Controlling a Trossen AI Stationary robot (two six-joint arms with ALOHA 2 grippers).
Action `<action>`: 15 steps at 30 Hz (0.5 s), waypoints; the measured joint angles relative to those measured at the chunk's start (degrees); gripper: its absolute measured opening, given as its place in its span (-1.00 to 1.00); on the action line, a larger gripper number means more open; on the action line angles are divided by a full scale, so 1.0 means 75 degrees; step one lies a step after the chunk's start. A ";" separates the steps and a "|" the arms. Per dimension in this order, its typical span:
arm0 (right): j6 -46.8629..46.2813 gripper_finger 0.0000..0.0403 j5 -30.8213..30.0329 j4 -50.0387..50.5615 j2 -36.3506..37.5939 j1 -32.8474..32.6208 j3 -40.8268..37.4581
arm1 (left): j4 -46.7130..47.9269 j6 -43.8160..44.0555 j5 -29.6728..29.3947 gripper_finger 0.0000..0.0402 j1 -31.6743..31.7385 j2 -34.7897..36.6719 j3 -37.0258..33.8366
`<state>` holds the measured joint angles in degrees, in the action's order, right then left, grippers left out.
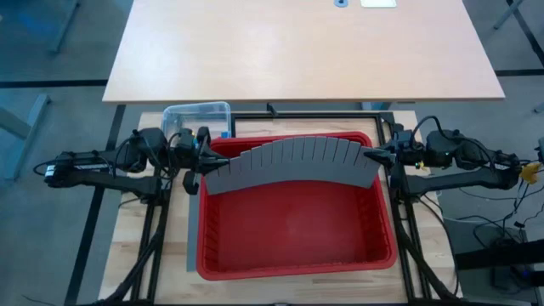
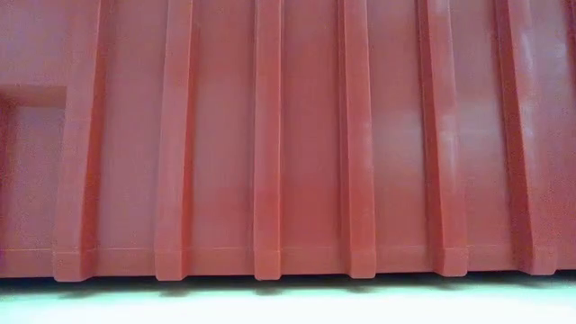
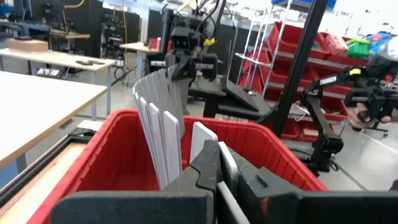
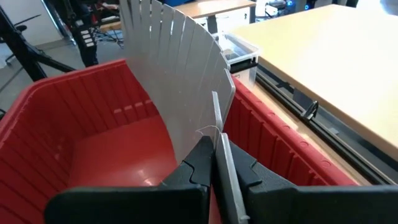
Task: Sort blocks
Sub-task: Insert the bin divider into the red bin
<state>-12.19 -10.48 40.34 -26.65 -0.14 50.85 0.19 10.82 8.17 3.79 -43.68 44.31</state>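
A large red plastic bin [image 1: 293, 217] sits on a pale wooden desk [image 1: 127, 229], filling most of the space between two dark arms. Its walls are ribbed with upright ridges, and in the low view one wall fills the whole picture, smooth and slightly glossy. The bin's floor looks bare.

Across the bin, near its far rim, a long grey slotted panel [image 1: 293, 166] is bowed into an arch. It is thin, flat plastic, cut along its upper edge into a row of narrow tabs that fan apart where it bends.

The left gripper [image 1: 197, 163] is at the bin's left rim, its fingers clamped together on the panel's left end. The right gripper [image 1: 380, 155] is at the right rim, its fingers pinched on the panel's right end. Each wrist view shows dark, matte fingers closed on a thin grey edge.

A small clear plastic tub [image 1: 197, 116] stands on the desk's far left corner, just behind the bin. No blocks can be made out anywhere; whether any lie in the tub cannot be told.

Beyond it stands a larger, light wood table [image 1: 297, 47]. The room behind holds shelves of red bins, black metal frames and cables.
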 joint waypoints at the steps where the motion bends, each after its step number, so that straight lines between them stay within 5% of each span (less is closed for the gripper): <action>1: 0.0000 -1.00 0.0000 0.0001 0.0000 0.0000 0.0000 | 0.0061 -0.0002 -0.0001 -1.00 0.0000 0.0000 0.0000; 15: -0.0035 -1.00 -0.0006 0.0006 0.0003 0.0000 0.0000 | 0.0766 -0.0101 -0.0172 -1.00 0.0000 -0.0005 0.0003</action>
<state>-12.45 -10.52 40.38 -26.63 -0.14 50.85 5.93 10.07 6.88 3.79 -43.72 44.34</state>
